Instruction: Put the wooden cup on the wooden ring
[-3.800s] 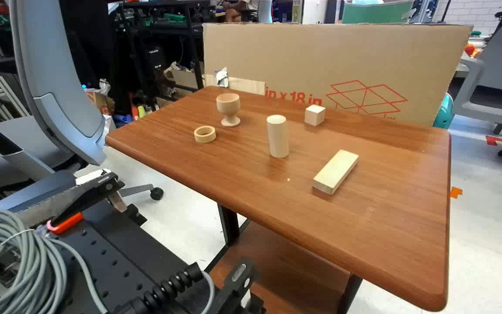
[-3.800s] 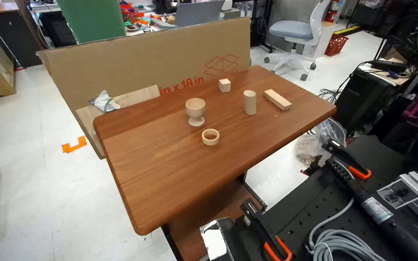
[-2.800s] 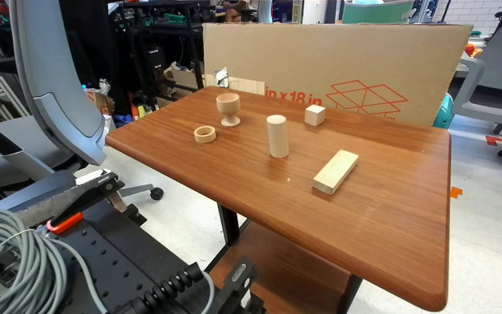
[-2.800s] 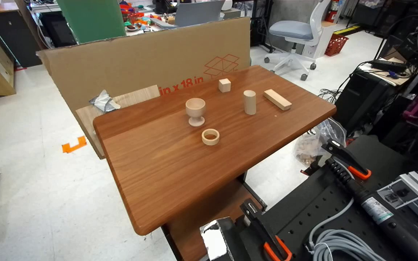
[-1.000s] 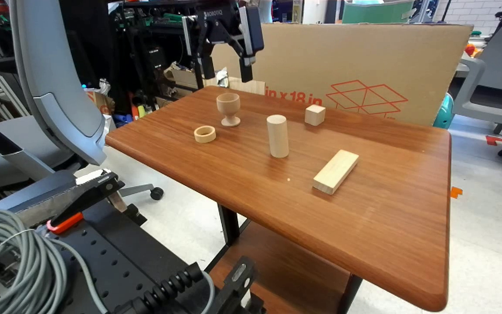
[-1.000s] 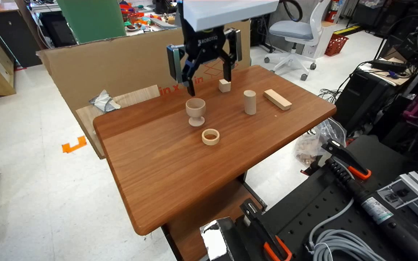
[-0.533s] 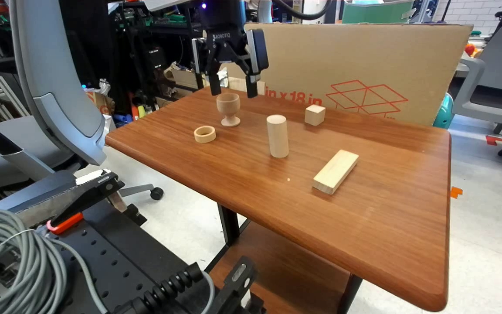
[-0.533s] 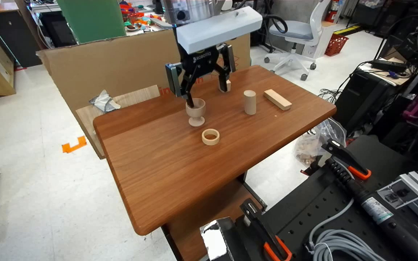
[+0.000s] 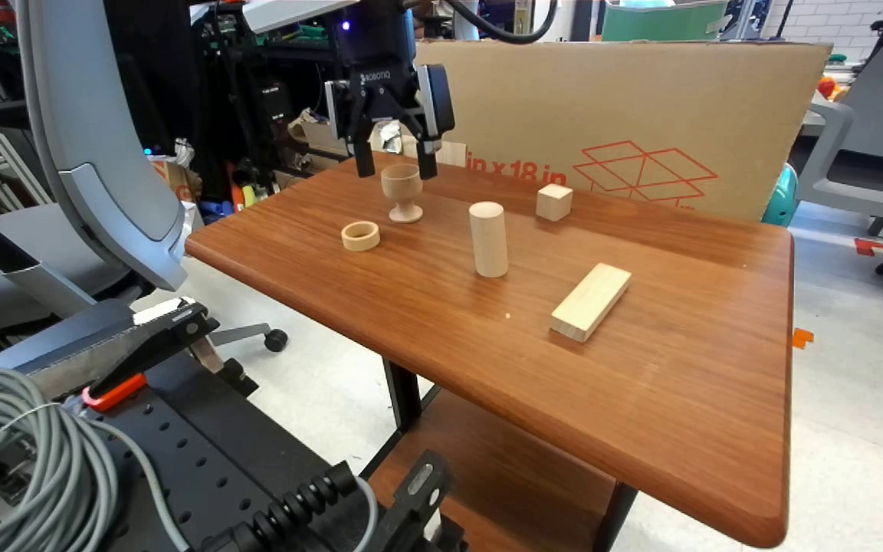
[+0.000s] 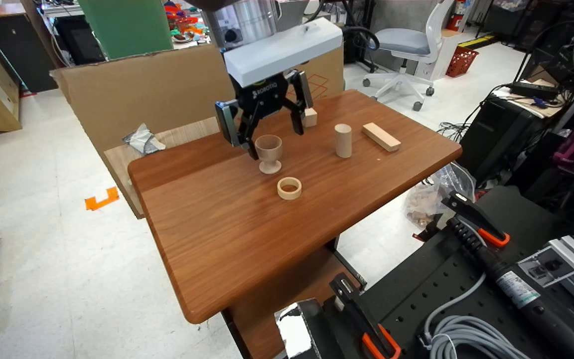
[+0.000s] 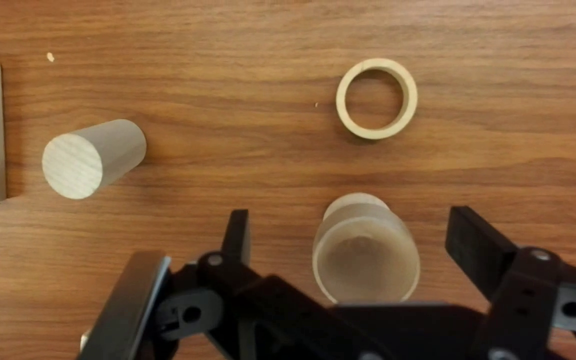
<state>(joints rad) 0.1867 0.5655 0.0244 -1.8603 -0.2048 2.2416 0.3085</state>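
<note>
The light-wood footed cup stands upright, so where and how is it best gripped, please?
I would pinch the light-wood footed cup by its bowl's outer wall, from above: it stands upright, and the round bowl is broader than the stem. The open black two-fingered tool appears astride it in the wrist view.

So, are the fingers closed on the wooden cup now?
No, in the wrist view the fingers stand apart, with table visible between each one and the wooden cup.
</note>
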